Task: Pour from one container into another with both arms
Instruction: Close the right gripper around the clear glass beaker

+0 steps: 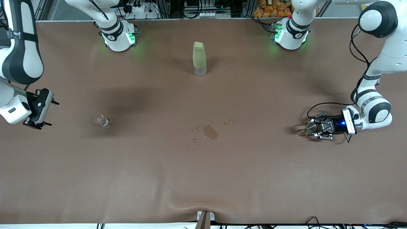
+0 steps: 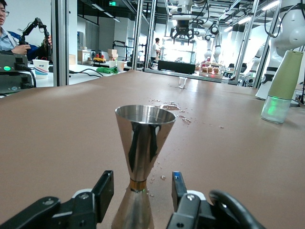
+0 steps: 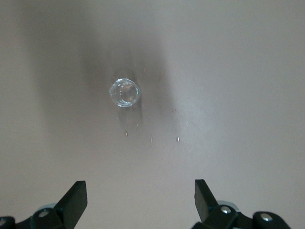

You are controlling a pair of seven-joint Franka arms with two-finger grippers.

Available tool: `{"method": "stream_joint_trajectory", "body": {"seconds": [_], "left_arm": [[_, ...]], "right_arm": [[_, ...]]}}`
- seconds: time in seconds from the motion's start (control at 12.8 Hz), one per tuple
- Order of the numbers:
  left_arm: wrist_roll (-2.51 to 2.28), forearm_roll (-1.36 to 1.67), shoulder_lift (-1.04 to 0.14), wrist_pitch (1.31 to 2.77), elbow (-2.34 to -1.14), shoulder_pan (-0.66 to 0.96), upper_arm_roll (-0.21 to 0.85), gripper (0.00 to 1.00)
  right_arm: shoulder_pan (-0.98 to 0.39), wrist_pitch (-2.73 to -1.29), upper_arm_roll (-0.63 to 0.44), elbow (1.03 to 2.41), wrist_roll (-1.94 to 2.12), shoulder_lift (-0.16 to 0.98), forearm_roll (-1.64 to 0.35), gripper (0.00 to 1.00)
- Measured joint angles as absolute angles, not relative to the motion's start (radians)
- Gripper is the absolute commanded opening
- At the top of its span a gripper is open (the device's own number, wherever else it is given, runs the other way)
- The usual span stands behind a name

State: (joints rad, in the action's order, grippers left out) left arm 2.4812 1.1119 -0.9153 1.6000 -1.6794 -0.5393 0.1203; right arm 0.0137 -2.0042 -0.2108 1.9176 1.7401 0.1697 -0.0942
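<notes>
The brown table cover (image 1: 203,178) has a wet spill (image 1: 210,131) mid-table. The left gripper (image 1: 319,128) sits narrowly around the steel jigger (image 2: 143,138). The right gripper (image 1: 39,109) hangs wide open above the small glass (image 3: 124,92).

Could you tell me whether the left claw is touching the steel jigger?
Apart. In the left wrist view the jigger stands between the open left claw fingers, with bare table showing on both sides.

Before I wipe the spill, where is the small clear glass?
The small clear glass stands toward the right arm's end of the table, beside the open right gripper, apart from the spill.
</notes>
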Motion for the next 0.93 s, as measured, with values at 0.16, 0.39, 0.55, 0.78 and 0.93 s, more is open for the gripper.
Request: {"method": "stream_joint_trajectory", "body": {"seconds": [0.16, 0.39, 0.55, 0.78, 0.93], "left_arm": [[2.481, 1.114, -0.916, 1.6, -1.678, -0.539, 0.121, 0.53], [2.481, 1.116, -0.921, 1.6, -1.678, -0.539, 0.122, 0.53], [2.481, 1.117, -0.922, 1.6, -1.678, -0.539, 0.123, 0.52], [2.481, 1.119, -0.924, 1.6, -1.678, -0.539, 0.124, 0.51], [2.483, 1.12, -0.932, 1.6, -1.678, -0.538, 0.124, 0.5]], "right_arm": [[0.065, -2.024, -0.217, 1.935, 1.953, 0.222, -0.231, 1.0], [0.096, -2.033, -0.268, 1.937, 2.182, 0.323, -0.393, 1.0], [0.097, -2.033, -0.296, 1.937, 2.302, 0.374, -0.509, 1.0], [0.097, -2.03, -0.331, 1.937, 2.48, 0.442, -0.684, 1.0], [0.097, -2.0, -0.348, 1.937, 2.568, 0.483, -0.79, 1.0]]}}
